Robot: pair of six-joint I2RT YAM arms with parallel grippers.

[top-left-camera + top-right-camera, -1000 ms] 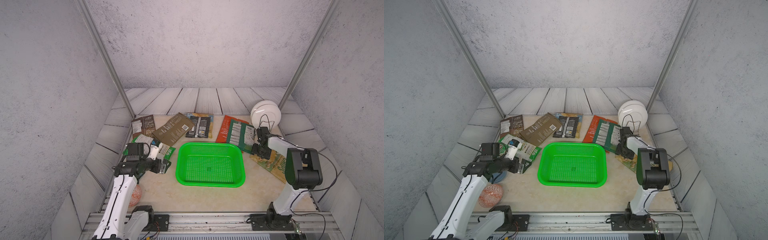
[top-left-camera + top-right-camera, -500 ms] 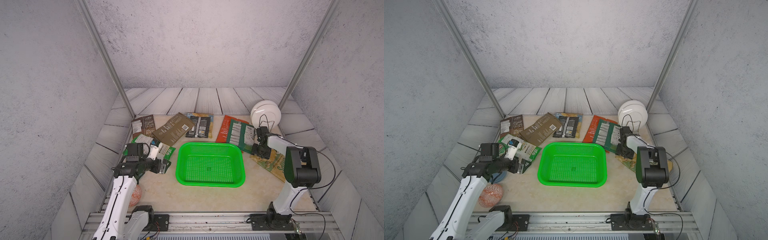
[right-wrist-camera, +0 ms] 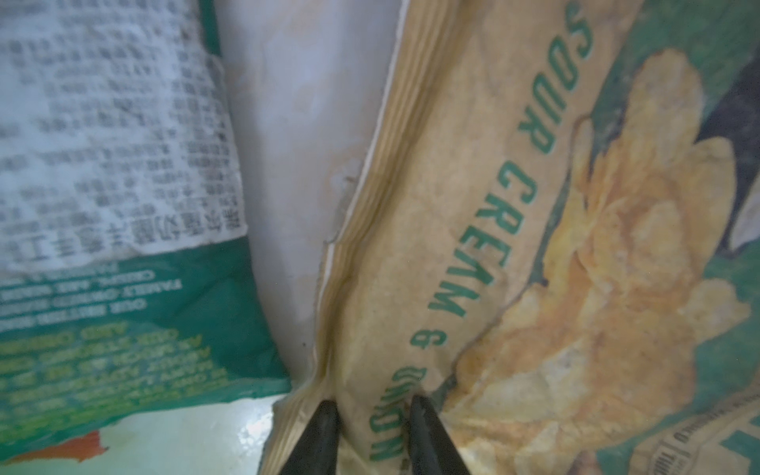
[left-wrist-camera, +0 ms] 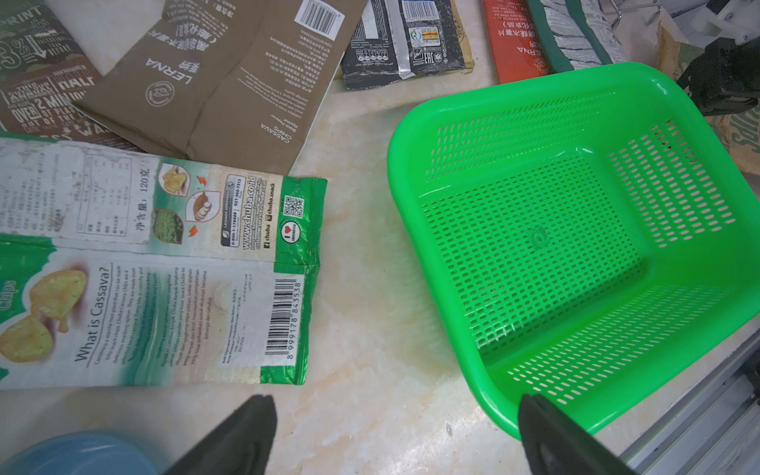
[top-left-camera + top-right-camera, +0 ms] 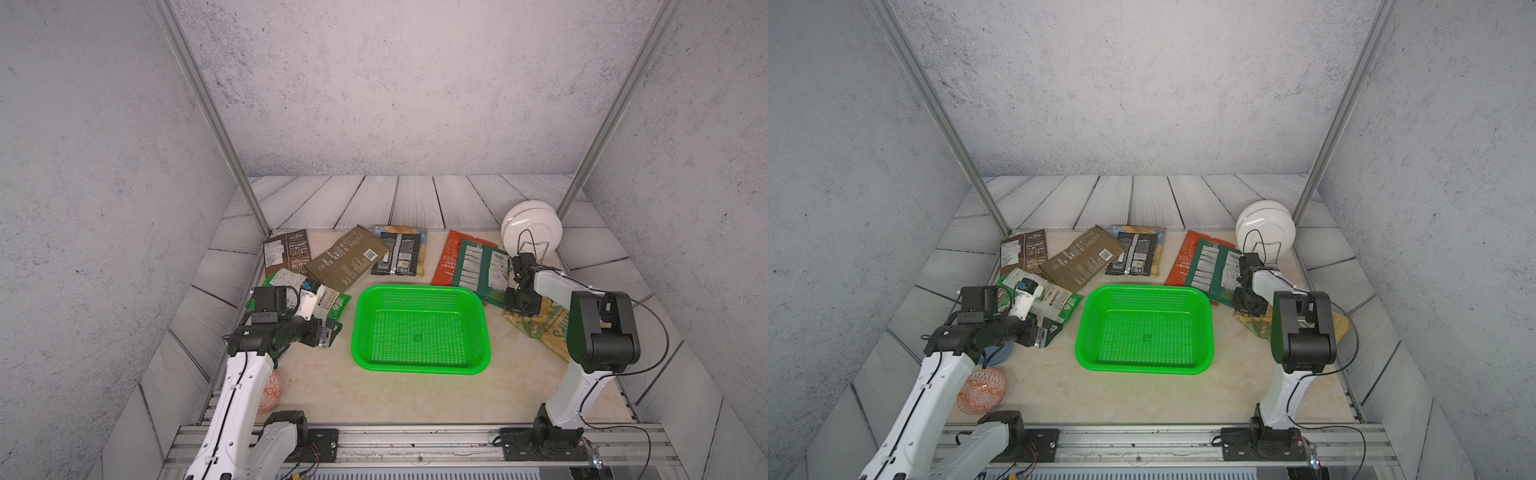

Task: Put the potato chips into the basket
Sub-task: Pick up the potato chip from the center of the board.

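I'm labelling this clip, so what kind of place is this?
Probably a lab test booth, not a home: two robot arms bolted to a metal rail, plain grey panel walls on metal posts, chip bags laid beside a green basket.

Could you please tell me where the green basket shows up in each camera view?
In a top view: basket mid-table, between the arms.
In a top view: basket, the same.
Left wrist: basket large, beside the light green bag.
Right wrist: not in it.
Shared landmark: dark green bag, seen in every view.
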